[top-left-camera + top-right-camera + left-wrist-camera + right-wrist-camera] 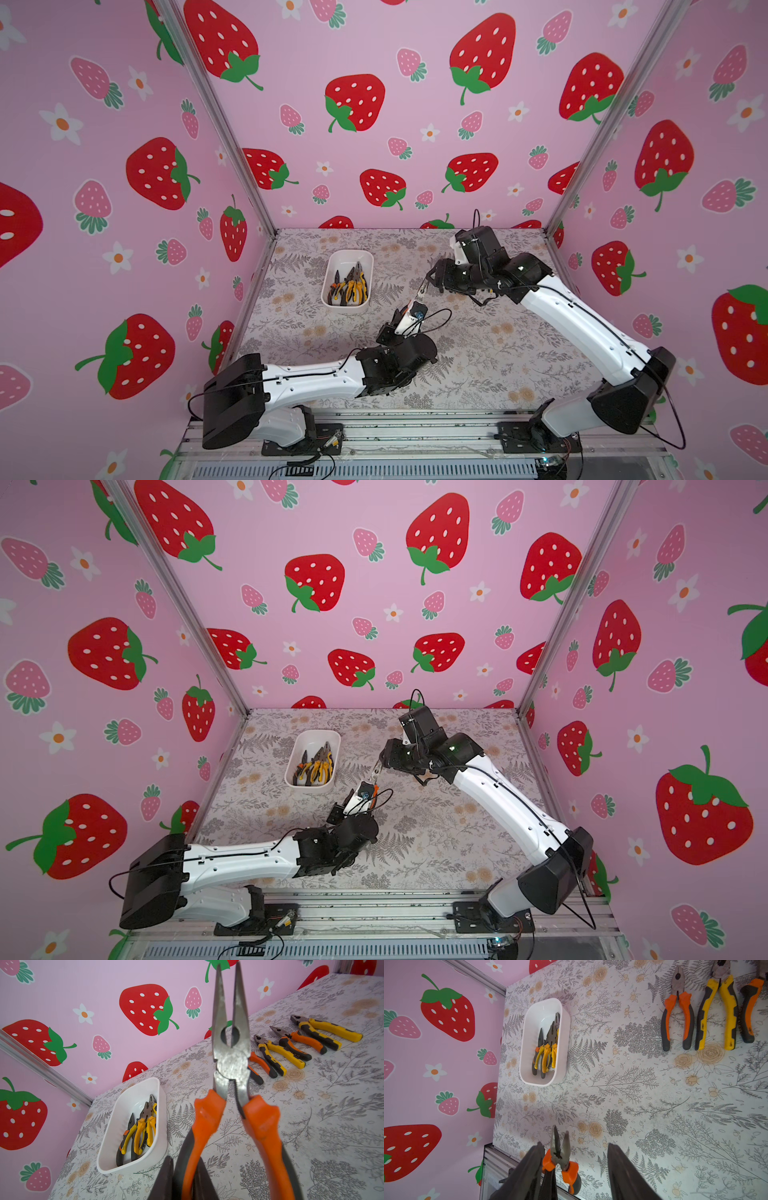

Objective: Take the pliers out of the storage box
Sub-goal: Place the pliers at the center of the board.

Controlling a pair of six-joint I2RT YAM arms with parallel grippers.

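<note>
Inside pink strawberry-print walls [374, 104], the floral table [498, 365] carries the white storage box [348, 258] at its far left. Three, perhaps four, yellow-handled pliers [351, 286] lie lengthwise in it. A row of pliers [291, 1049] lies on the table, well apart from the box. Above the table, the left gripper [411, 312] is clenched on one handle of orange-handled needle-nose pliers [230, 1059]. Their long axis points at the right gripper [575, 1145], whose fingers stand apart with the nose between them, closer to one; a handover looks likely.
</note>
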